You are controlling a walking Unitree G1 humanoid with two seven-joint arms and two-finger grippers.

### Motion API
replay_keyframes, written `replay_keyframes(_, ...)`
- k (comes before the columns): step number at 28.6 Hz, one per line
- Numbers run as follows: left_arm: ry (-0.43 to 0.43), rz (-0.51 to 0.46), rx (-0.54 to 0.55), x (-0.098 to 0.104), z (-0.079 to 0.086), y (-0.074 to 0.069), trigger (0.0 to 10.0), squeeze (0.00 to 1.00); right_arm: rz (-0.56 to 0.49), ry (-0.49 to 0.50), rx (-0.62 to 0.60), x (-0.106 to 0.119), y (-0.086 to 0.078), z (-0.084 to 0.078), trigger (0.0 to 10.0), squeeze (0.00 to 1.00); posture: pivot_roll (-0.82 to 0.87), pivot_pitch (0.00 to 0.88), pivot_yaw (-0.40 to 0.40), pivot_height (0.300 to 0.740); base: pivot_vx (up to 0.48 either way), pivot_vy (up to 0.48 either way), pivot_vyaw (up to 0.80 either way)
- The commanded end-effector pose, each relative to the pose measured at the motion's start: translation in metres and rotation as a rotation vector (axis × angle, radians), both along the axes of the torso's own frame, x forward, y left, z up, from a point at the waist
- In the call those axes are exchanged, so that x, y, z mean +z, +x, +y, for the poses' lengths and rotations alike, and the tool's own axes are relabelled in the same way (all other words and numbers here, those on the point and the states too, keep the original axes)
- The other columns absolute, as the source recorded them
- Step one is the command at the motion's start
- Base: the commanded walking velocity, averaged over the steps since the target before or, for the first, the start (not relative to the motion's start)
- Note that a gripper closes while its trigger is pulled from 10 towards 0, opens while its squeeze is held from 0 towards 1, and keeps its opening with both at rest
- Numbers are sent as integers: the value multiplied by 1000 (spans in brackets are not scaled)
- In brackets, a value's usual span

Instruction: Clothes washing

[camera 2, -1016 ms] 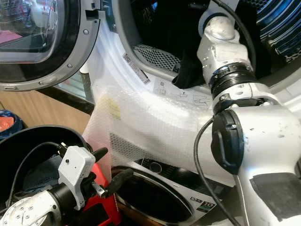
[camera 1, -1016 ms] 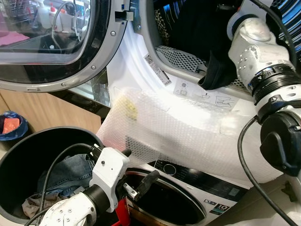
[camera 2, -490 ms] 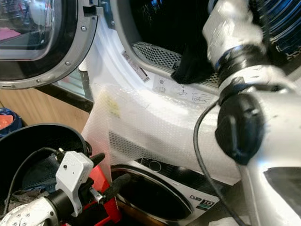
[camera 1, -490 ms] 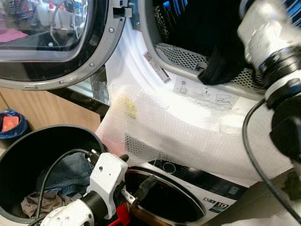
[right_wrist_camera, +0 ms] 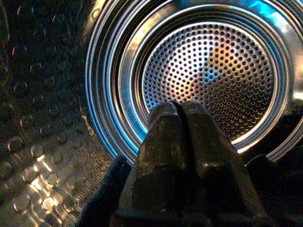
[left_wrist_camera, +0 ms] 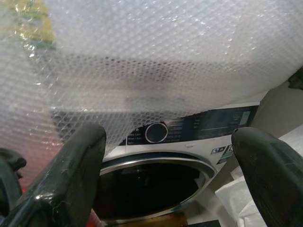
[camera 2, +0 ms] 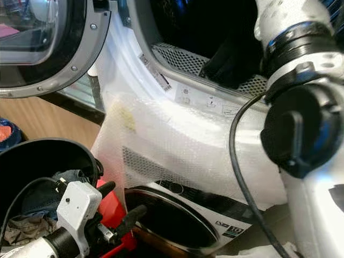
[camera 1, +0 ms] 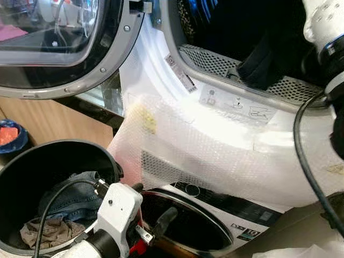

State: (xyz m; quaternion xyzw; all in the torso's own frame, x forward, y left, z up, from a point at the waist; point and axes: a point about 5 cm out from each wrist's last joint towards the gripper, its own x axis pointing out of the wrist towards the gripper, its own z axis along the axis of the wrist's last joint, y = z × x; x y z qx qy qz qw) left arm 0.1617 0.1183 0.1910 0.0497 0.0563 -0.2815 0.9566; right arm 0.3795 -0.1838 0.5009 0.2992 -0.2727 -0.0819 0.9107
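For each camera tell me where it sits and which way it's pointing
Left eye view: on the head, looking down at the open drum, bubble wrap and black basket; left gripper at bottom.
Right eye view: same head and scene; right arm reaches into the drum.
Left wrist view: along the open fingers toward the bubble wrap and lower machine.
Right wrist view: inside the drum, facing its perforated back wall; right gripper shut on dark cloth.
Both eyes share the dark garment on the drum's lip.
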Motion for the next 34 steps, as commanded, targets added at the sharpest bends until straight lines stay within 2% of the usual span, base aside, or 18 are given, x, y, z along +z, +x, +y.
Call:
replay_keyframes(1, -9, 6, -4, 1, -2, -5, 10000, 0, -59, 24, -9, 15, -9, -7, 10000, 0, 164, 149, -211, 740, 0, 0, 0)
replay_keyframes(3, -10, 7, -3, 1, -2, -6, 10000, 0, -39, -10, -9, 11, -6, -2, 10000, 0, 155, 154, -211, 740, 0, 0, 0)
replay_keyframes(5, -15, 12, -4, 0, -5, -5, 10000, 0, 29, -154, 8, -6, 6, 20, 10000, 0, 147, 159, -210, 740, 0, 0, 0)
replay_keyframes(8, -26, 18, -5, 0, -8, -5, 10000, 0, 103, -306, 46, -30, 18, 43, 10000, 0, 137, 166, -203, 740, 0, 0, 0)
replay_keyframes(9, -29, 19, -4, 0, -8, -5, 10000, 0, 143, -398, 57, -43, 24, 52, 10000, 0, 132, 171, -206, 740, 0, 0, 0)
replay_keyframes(10, -29, 19, -4, 0, -8, -5, 10000, 0, 143, -398, 57, -43, 24, 52, 10000, 0, 132, 171, -206, 740, 0, 0, 0)
replay_keyframes(12, -28, 25, 4, -1, -7, -6, 10000, 0, 190, -502, 47, -58, 29, 57, 10000, 0, 125, 175, -204, 740, 0, 0, 0)
replay_keyframes(13, -27, 28, 6, -1, -6, -6, 10000, 0, 203, -522, 42, -62, 31, 57, 10000, 0, 123, 176, -203, 740, 0, 0, 0)
replay_keyframes(17, -18, 37, 10, -2, -6, -6, 10000, 0, 228, -537, 39, -69, 33, 52, 10000, 0, 116, 178, -199, 740, 0, 0, 0)
replay_keyframes(18, -18, 38, 10, -3, -6, -6, 10000, 0, 235, -534, 37, -70, 34, 50, 10000, 176, 114, 178, -198, 740, 0, 0, 0)
replay_keyframes(19, -18, 39, 11, -2, -6, -5, 10000, 0, 241, -524, 28, -71, 34, 45, 10000, 918, 110, 179, -196, 740, 0, 0, 0)
replay_keyframes(20, -18, 39, 11, -2, -6, -5, 10000, 0, 241, -524, 28, -71, 34, 45, 10000, 918, 110, 179, -196, 740, 0, 0, 0)
replay_keyframes(21, -17, 39, 10, -3, -6, -4, 10000, 0, 234, -510, 28, -69, 33, 41, 10000, 1000, 107, 177, -194, 740, 0, 0, 0)
replay_keyframes(26, -15, 34, 9, -3, -6, 0, 10000, 0, 210, -553, 1, -61, 30, 32, 10000, 1000, 100, 167, -191, 740, 0, 0, 0)
replay_keyframes(30, -9, 30, 16, -2, -5, 3, 10000, 0, 187, -633, -25, -55, 28, 26, 10000, 1000, 99, 155, -189, 740, 0, 0, 0)
replay_keyframes(34, -8, 25, 16, -2, -4, 5, 10000, 0, 177, -646, -38, -52, 26, 21, 10000, 1000, 96, 147, -183, 740, 0, 0, 0)
